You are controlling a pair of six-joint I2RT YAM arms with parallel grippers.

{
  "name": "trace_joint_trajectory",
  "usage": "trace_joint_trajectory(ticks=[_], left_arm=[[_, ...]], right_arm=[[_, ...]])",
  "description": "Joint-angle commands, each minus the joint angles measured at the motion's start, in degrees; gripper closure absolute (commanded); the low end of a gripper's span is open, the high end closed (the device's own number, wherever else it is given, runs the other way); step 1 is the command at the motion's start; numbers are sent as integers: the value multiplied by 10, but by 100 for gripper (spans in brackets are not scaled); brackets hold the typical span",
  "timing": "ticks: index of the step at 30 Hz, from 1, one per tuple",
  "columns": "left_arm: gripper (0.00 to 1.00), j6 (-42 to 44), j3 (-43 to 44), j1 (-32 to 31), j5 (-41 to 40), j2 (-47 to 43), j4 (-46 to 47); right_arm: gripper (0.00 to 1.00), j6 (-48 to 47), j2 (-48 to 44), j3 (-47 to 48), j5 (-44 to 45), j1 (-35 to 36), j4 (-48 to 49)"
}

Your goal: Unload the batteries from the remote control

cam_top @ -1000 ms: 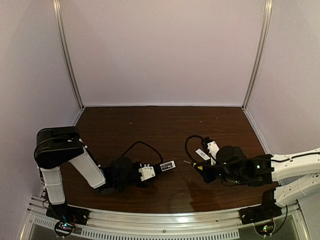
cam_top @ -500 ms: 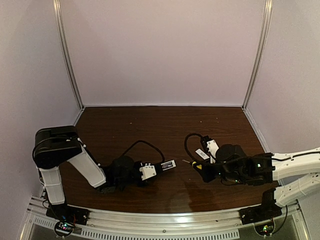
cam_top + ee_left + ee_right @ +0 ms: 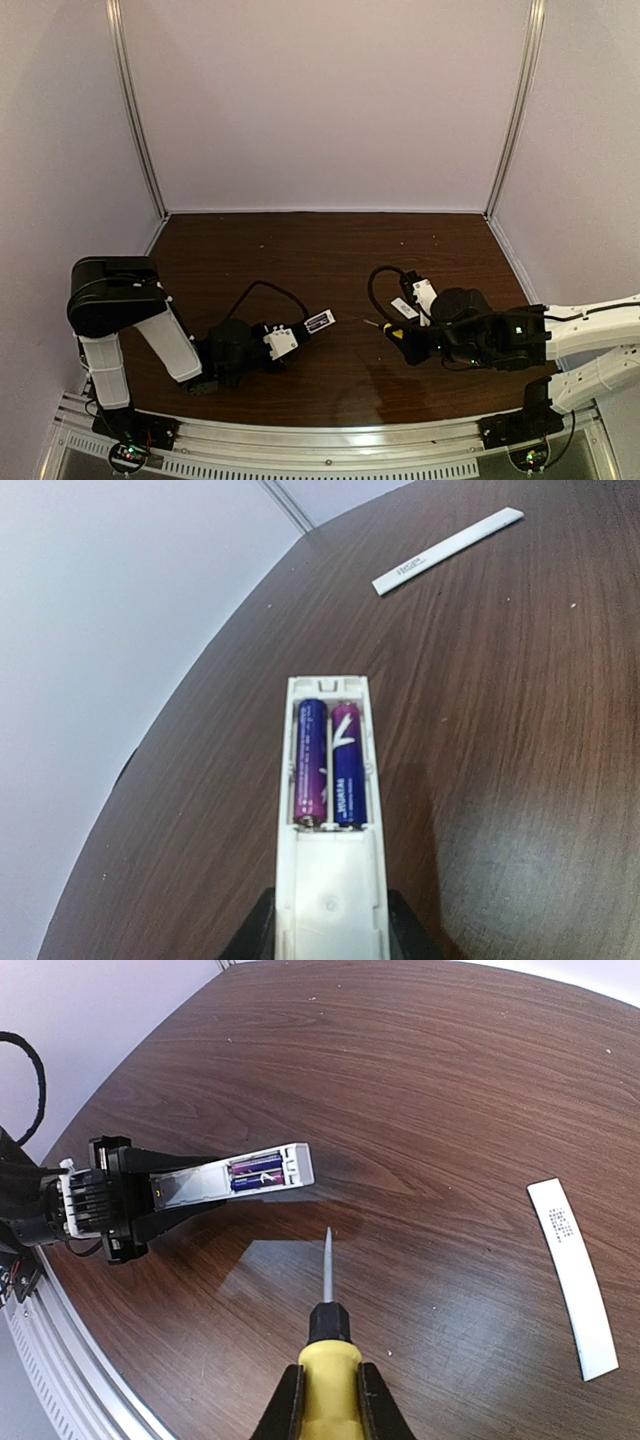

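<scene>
Brown table (image 3: pixel 300 250), cover strip (image 3: pixel 571 1270), screwdriver (image 3: pixel 329 1326), remote control (image 3: pixel 235 1178)

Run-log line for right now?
left gripper: holds remote | batteries: both in bay | right gripper: holds screwdriver, tip short of remote | cover: on table

White cover strip (image 3: pixel 572 1275) on brown table (image 3: pixel 450 1080)

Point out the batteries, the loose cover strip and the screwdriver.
batteries (image 3: pixel 343 765), left wrist view, body of the right-hand cell in the open bay.
cover strip (image 3: pixel 447 550), left wrist view, middle of the strip.
screwdriver (image 3: pixel 328 1322), right wrist view, black collar above the yellow handle.
</scene>
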Motion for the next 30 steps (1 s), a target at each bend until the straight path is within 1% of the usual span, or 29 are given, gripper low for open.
trace_joint_trajectory(ticks=[1,4,8,11,13,18,21,30], left_arm=[[100,-16,3,-1,-20,8,112],[100,-24,5,-1,38,-11,71],[100,-20,37,-1,117,-26,-49],[100,-17,68,-1,162,-26,-119],[100,-20,74,-1,167,-28,-133],[100,-26,72,-1,178,-31,-132],[100,-29,85,-1,186,-30,-158],[100,-23,89,-1,165,-30,-165]], right_arm=[[100,4,5,19,9,6,-9],[100,2,11,24,7,7,-12],[100,-1,17,27,5,6,-12],[100,-3,17,28,4,7,-12],[100,-3,16,27,2,7,-12],[100,-1,10,23,0,8,-14],[100,1,4,18,-1,8,-14],[100,16,-3,9,-8,15,-22]])
